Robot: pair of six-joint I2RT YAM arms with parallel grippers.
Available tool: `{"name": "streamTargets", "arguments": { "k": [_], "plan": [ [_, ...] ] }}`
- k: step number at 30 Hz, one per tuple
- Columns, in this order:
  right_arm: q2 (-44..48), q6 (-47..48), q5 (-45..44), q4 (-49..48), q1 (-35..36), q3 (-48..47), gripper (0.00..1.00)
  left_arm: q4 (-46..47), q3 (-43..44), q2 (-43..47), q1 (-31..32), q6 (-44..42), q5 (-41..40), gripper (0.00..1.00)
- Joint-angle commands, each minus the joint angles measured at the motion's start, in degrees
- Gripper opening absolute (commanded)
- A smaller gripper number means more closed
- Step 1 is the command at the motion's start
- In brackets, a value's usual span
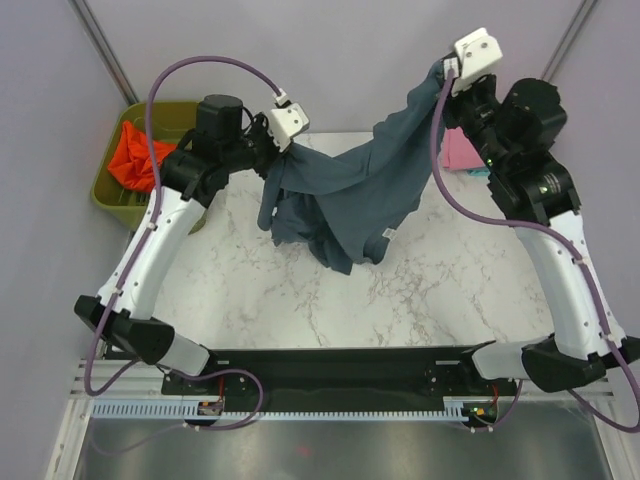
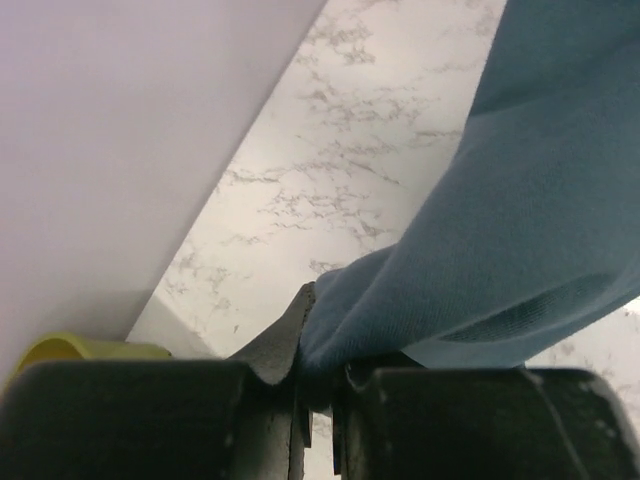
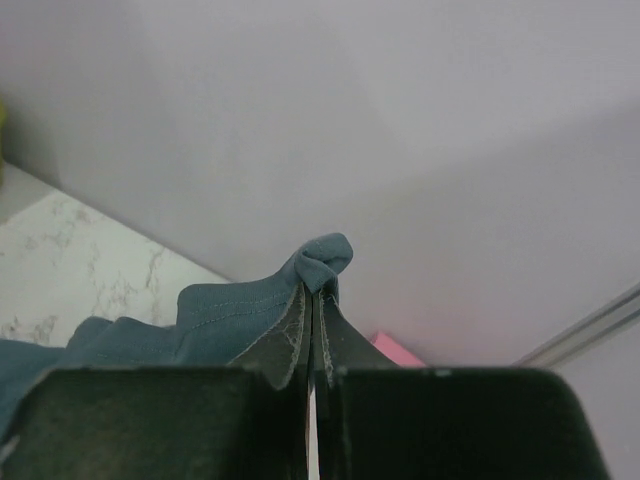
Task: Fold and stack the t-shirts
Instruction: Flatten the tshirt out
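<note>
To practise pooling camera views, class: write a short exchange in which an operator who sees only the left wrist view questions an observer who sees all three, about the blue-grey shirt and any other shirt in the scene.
Operator: My left gripper pinches the blue-grey shirt. Does the other arm hold it too?
Observer: Yes. The right gripper is shut on another edge, held higher, so the shirt sags between the two.
Operator: Is any other shirt around?
Observer: An orange-red shirt lies in the olive bin left of the table.
</note>
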State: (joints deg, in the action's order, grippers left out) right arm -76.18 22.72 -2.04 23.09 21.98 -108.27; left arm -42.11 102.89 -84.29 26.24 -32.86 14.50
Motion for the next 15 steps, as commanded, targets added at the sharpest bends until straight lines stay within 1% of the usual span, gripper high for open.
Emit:
{"name": "streamTargets", "arguments": {
  "k": [1,2,4,5,6,7,8,9,10,11,12,13,14,15],
  "plan": [
    [-1.69,2.59,-3.92,-5.06,-0.35,4.28,0.0,-6.11,0.63,-6.3,-6.01,-7.56,14.99,0.13],
    [-2.04,3.11,-4.63,-5.51,-0.62,6.73,0.0,-8.32,1.77,-10.94,-7.07,-8.96,16.33,0.14],
    [-3.27,3.38,-6.39,-7.35,-2.37,10.6,0.0,-14.02,6.87,-17.02,-9.71,-10.2,19.23,0.16],
    [-3.88,3.3,-7.09,-7.71,-3.07,11.49,0.0,-14.32,8.54,-19.83,-10.24,-9.16,19.07,0.18],
    [-5.63,2.86,-7.53,-8.23,-4.65,12.02,0.0,-15.1,12.64,-26.38,-10.85,-8.89,18.55,0.19],
    [-6.69,1.81,-8.15,-8.67,-5.71,12.38,0.0,-16.07,15.29,-29.32,-11.12,-8.63,17.85,0.2],
    [-7.92,1.54,-8.93,-9.11,-6.5,12.99,0.0,-16.16,18.02,-32.92,-11.12,-7.49,17.23,0.23],
    [-10.63,1.1,-9.64,-9.38,-7.9,12.82,0.0,-16.25,23.44,-38.52,-11.12,-7.31,16.44,0.25],
    [-12.13,0.75,-10.08,-9.29,-8.61,12.38,0.0,-16.25,26.37,-41.8,-11.12,-6.7,15.22,0.29],
    [-13.8,0.05,-10.87,-9.21,-9.14,11.07,0.0,-15.99,29.18,-44.44,-11.12,-5.38,14.6,0.39],
    [-16.95,-0.13,-11.14,-9.21,-9.67,10.37,0.0,-15.64,34.86,-46.64,-11.12,-4.24,13.89,0.41],
    [-18.63,0.13,-11.4,-9.12,-9.67,8.53,0.0,-14.68,37.36,-50.23,-11.12,-2.23,12.23,0.44],
    [-20.22,0.04,-12.19,-8.94,-9.67,7.38,0.0,-13.1,40.25,-50.96,-11.12,1.53,11.78,0.47],
    [-22.67,-0.3,-12.54,-8.59,-9.76,6.24,0.0,-11.96,40.19,-50.54,-11.12,2.96,11.6,0.48]
  ]
}}
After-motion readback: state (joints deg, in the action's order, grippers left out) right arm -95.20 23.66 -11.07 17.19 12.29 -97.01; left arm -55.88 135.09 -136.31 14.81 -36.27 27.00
